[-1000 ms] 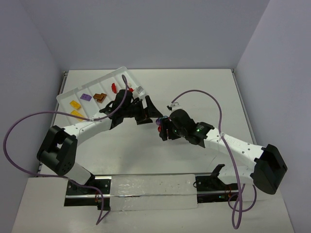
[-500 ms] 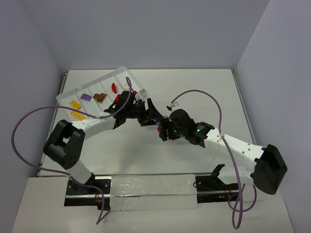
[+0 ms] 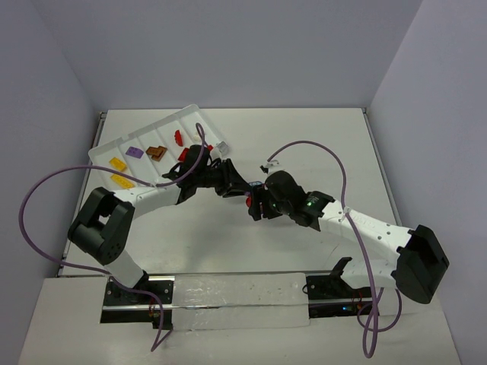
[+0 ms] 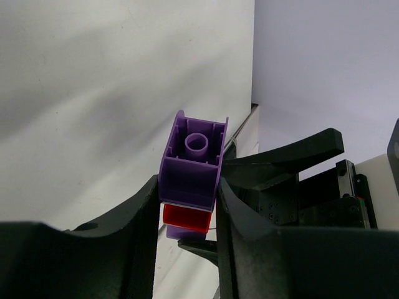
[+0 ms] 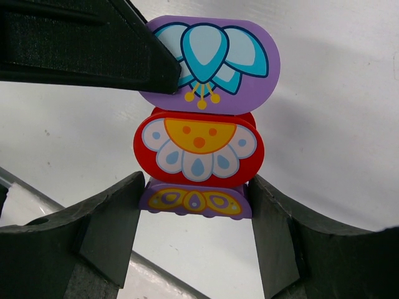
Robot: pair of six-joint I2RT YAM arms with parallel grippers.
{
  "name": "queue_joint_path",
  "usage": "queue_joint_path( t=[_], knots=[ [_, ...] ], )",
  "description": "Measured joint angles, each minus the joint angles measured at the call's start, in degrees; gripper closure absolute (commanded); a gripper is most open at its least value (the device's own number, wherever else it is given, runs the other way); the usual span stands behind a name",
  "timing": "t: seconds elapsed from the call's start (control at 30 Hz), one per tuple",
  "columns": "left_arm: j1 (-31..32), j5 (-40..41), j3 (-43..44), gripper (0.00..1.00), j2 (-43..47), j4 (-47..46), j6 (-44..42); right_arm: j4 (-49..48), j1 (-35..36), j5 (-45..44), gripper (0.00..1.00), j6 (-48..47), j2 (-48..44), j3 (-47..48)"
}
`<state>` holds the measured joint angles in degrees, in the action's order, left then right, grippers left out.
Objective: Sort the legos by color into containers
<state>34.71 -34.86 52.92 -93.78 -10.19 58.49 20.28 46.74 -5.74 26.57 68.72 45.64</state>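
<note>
Near the middle of the table [image 3: 319, 144], right of the white tray [image 3: 156, 131], a stack of bricks [image 5: 198, 146] is gripped from two sides. Its lower end is clamped by the right gripper [image 5: 194, 208], and its top purple brick [image 4: 192, 162] is pinched by the left gripper [image 4: 187, 187].

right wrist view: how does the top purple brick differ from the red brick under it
Print: the top purple brick has blue petals, the red brick white petals round an orange half-disc. Grip: the left gripper is shut on the top purple brick; the red brick sits below it, above the bottom purple brick held in the right gripper. Both are rounded, flower-printed bricks in one stack.
</note>
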Motion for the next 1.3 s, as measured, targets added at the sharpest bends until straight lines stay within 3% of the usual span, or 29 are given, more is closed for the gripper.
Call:
queue_joint_path(
  t=[0.4,0.63,0.93,1.07,1.3],
  knots=[
    [-1.0,5.2,0.4,1.0,2.0,6.1,0.2,-4.8,0.3,0.1,0.69,1.7,0.5,-1.6],
    [-3.8,18.3,4.6,1.0,2.3,13.9,-5.1,-2.1,0.4,0.2,0.71,1.6,0.0,-4.6],
    [-5.3,25.3,5.7,1.0,3.9,21.2,-9.3,-1.3,0.4,-0.6,0.71,1.8,0.3,-4.8],
    [-11.4,28.5,7.7,1.0,7.5,26.1,-12.1,-0.5,0.4,-1.6,0.71,1.9,1.6,-4.8],
    [-28.9,35.2,12.2,1.0,11.6,33.6,-14.7,0.0,0.4,-2.2,0.71,1.9,1.9,-4.7]
  ],
)
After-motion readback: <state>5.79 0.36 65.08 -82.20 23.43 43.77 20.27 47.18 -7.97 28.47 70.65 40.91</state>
